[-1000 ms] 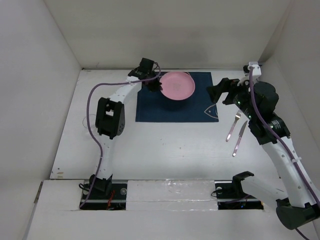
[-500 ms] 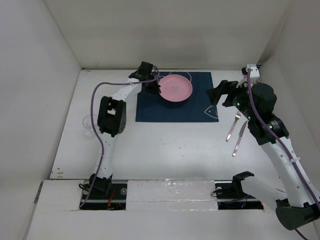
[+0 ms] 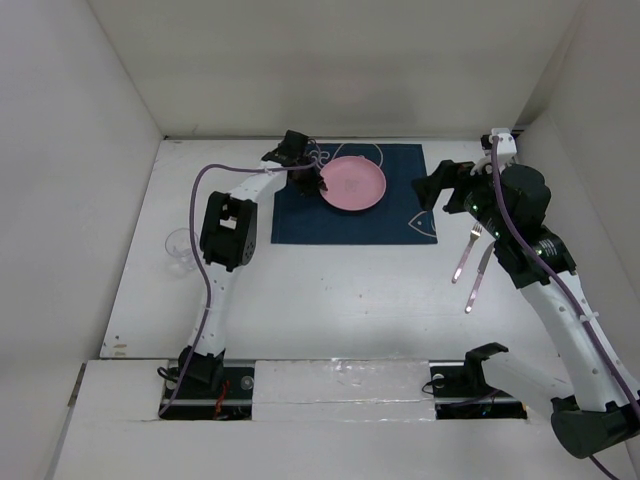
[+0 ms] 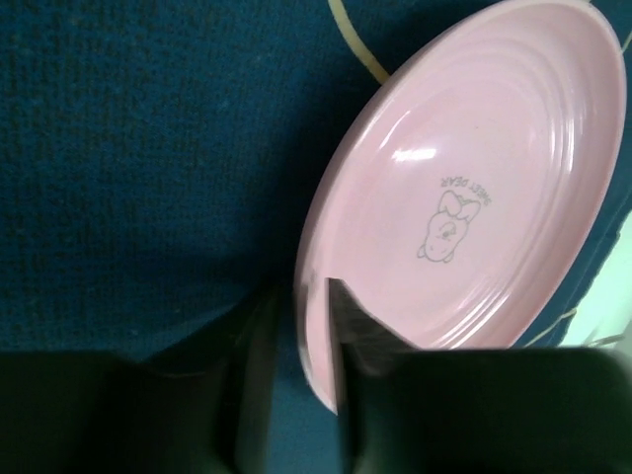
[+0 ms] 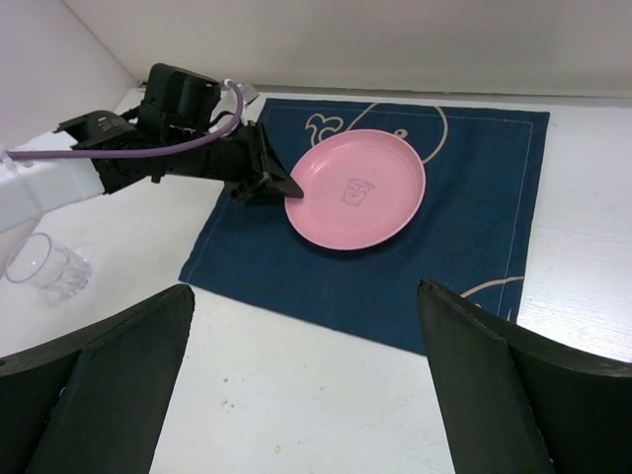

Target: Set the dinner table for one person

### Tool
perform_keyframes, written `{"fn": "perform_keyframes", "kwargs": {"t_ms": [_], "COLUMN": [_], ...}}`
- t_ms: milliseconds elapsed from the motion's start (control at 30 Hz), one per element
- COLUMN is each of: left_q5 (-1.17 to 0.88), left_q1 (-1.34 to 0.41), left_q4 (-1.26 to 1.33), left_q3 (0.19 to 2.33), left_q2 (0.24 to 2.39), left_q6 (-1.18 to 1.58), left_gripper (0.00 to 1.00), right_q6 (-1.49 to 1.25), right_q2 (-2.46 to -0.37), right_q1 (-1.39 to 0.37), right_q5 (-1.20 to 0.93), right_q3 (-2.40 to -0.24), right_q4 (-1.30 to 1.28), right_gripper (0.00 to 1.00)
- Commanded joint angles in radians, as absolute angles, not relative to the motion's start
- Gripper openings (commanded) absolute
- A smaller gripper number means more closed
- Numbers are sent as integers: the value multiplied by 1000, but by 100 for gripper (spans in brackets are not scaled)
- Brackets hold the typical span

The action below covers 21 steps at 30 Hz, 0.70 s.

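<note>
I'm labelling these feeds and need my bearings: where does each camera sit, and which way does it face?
Top external: fixed above and behind the bases, looking down on the dinner table; both arms show.
Left wrist: on the left arm, facing down at the pink plate on the placemat; the left end effector straddles its rim.
Right wrist: on the right arm, facing left across the table; the open right end effector frames the view.
Shared: all three show plate and placemat.
</note>
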<state>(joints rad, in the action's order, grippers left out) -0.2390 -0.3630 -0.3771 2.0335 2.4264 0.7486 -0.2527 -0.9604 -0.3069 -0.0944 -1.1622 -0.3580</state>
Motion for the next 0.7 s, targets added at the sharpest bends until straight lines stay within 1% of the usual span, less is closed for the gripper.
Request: {"fn": "perform_keyframes", "kwargs": {"t_ms": [0, 100, 133, 200, 267, 300, 333, 367, 633, 667], "left_q5": [-267, -256, -243, -221, -161, -137, -115, -73, 69, 95], "left_q1": [-364, -383, -383, -383, -383, -383, -383, -383, -383, -383], "left_q4": [-336, -336, -336, -347, -347, -347, -347, -347, -489, -512], "left_q3": [2069, 2059, 2045, 2001, 1958, 1935, 1890, 1876, 1888, 1888], "left_q2": [2410, 2387, 2376, 2329, 2281, 2228, 2200, 2178, 2028, 1984], "left_q6": [759, 759, 759, 759, 759, 771, 772, 772, 772, 772], "left_gripper": [24, 35, 43, 53, 69, 86, 95, 100, 100, 100], "right_q6": [-232, -232, -232, -232, -232, -232, -232, -232, -232, -232], "right_q2": [-956, -956, -956, -956, -956, -956, -956, -956, -956, -956], "right_q1": [-299, -299, -299, -299, -299, -299, -290, -290, -290, -290], "right_q5": [-106, -106, -116, -117, -126, -126, -126, -126, -158, -158], "right_q3": [-1163, -1163, -1163, -1163, -1163, -1163, -1163, -1163, -1163, -1163], "right_q4": [-318, -318, -318, -318, -318, -308, -308, -308, -288, -288], "right_gripper": [100, 100, 100, 100, 100, 100, 100, 100, 100, 100]}}
